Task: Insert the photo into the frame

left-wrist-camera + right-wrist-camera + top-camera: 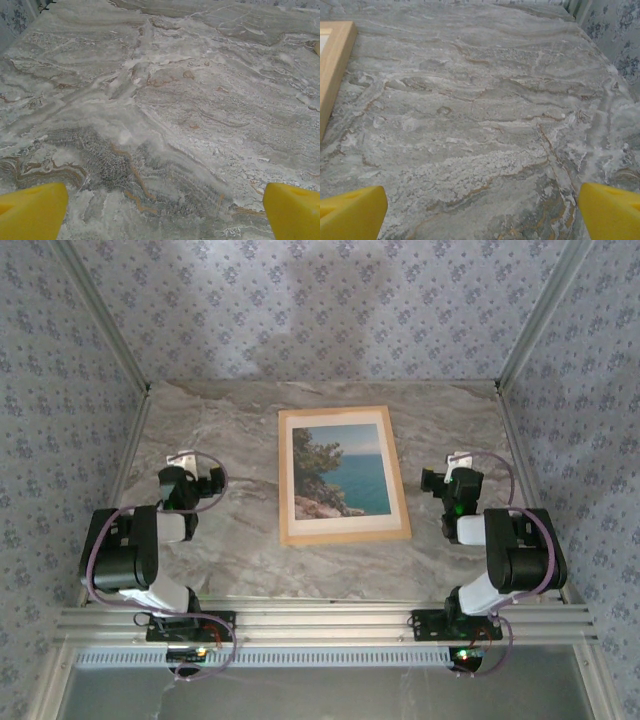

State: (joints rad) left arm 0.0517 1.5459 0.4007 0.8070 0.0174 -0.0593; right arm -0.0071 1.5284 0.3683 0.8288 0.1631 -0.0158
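The light tan wooden frame [343,534] lies flat in the middle of the marble table. Inside it sits the seaside photo [338,469], with dark trees, blue sea and a cream-white border around it. My left gripper [184,459] hovers to the left of the frame, open, its yellow fingertips [32,210] wide apart over bare marble. My right gripper [458,460] hovers to the right of the frame, also open, with yellow fingertips [610,210] spread over bare table. The frame's rail [332,65] shows at the left edge of the right wrist view.
The marble table [230,430] is bounded by patterned cloth walls [60,420] and metal corner posts [525,340]. An aluminium rail [320,622] runs along the near edge, where both arm bases are bolted.
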